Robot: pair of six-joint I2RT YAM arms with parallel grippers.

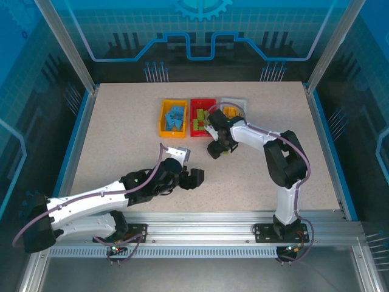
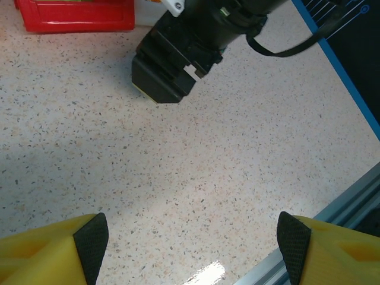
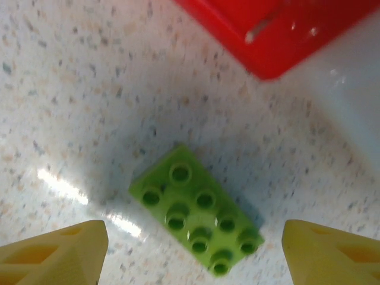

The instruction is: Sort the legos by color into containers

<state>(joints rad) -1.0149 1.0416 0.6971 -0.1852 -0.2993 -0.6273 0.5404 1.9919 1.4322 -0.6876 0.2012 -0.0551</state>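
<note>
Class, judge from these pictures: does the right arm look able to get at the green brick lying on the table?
Probably yes: the right gripper hangs open right above the green brick, which lies on bare table, apart from the red bin.

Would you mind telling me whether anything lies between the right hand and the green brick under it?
Nothing visible does. The green brick lies alone on the bare table, directly under the open right hand. The red bin stands just beyond the brick, not touching it.
</note>
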